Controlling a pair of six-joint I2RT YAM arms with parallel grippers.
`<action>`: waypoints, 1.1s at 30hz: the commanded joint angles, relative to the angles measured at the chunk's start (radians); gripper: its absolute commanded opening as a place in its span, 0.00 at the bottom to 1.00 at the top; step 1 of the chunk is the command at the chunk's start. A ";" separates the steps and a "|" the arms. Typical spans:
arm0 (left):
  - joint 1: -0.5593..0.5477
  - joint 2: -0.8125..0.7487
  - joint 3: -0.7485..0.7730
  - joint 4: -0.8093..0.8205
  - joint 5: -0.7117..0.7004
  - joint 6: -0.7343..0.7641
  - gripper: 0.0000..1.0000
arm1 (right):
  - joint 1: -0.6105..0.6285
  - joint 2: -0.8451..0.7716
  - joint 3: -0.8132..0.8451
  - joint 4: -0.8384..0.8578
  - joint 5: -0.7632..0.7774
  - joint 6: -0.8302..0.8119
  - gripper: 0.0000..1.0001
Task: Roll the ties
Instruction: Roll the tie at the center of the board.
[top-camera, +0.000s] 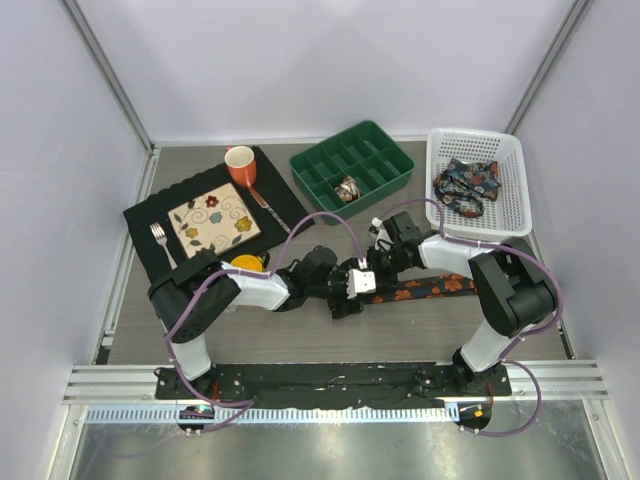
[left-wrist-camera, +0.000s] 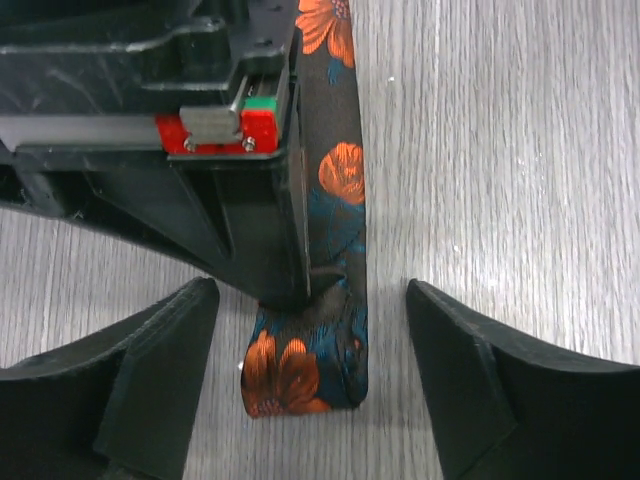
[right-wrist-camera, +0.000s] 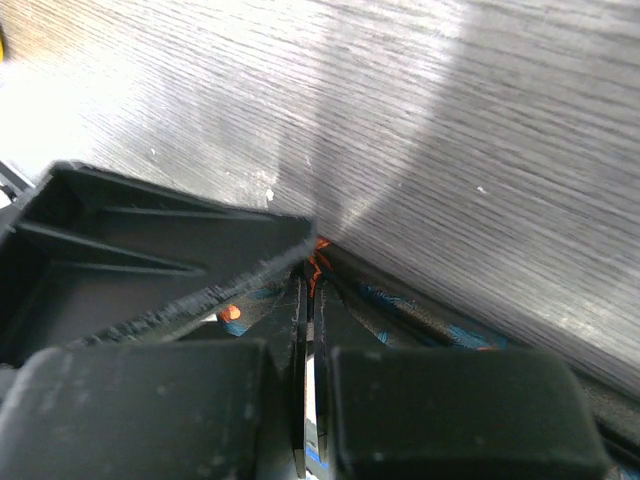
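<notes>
A placemat (top-camera: 145, 215) at the desk's (top-camera: 400, 332) ten o'clock carries a plate (top-camera: 213, 222), with a fork (top-camera: 160, 240) at its nine o'clock and a mug (top-camera: 240, 165) at its twelve. The divided tray (top-camera: 372, 128) at twelve o'clock holds a coiled tie (top-camera: 347, 189) in one compartment. The basket (top-camera: 512, 190) at two holds bundled ties (top-camera: 468, 185), and a loose tie (top-camera: 440, 287) lies at its six o'clock.

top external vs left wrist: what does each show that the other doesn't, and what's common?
Only top external: green plastic compartment tray holding one coiled tie; white plastic basket with more loose ties; black placemat and orange mug.
Only left wrist: the near end of the dark orange-flowered necktie strip looks folded over. The left gripper is open astride it, fingers clear of the fabric.
Both: that strip flat on the grey wood-grain table, with the right gripper shut on it.
</notes>
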 joint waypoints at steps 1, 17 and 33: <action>-0.011 0.034 -0.015 0.020 -0.050 0.003 0.71 | 0.007 -0.053 0.022 -0.010 0.030 -0.012 0.01; -0.010 0.008 -0.023 -0.077 -0.032 -0.037 0.24 | 0.007 -0.081 0.050 -0.039 0.028 -0.006 0.01; 0.050 -0.055 -0.046 -0.109 0.054 -0.078 0.59 | 0.003 0.063 0.056 -0.024 0.187 -0.074 0.01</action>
